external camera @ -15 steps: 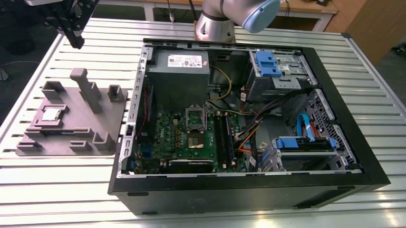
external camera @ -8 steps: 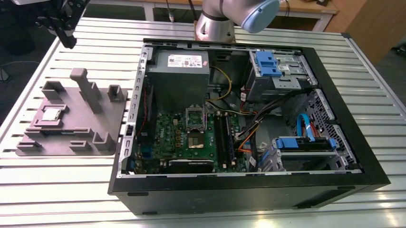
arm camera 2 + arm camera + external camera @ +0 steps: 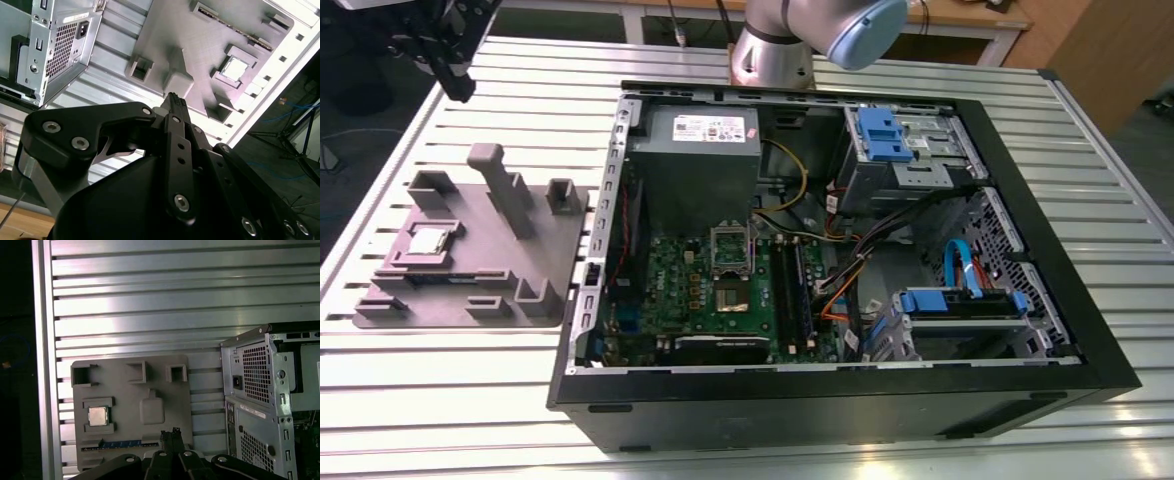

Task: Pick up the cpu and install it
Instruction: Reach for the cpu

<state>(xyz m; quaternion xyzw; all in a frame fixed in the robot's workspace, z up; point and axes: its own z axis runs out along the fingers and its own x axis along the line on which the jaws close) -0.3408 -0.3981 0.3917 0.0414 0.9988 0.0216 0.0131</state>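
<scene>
While hovering over plate (image 3: 125, 415) with claw (image 3: 169, 432) pinched together, empty | cpu (image 3: 97, 416) flat in recess near plate edge | judged light, thin, fragile; grip side edges

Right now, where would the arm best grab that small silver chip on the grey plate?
Probably by two opposite edges, coming straight down from above. The chip lies flat, metal top up, in a shallow pocket of the grey plate, so only its top and rim are open.

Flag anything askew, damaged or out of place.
Nothing stands out. The cpu lies flat and square in its recess on the plate, beside the open case.
</scene>
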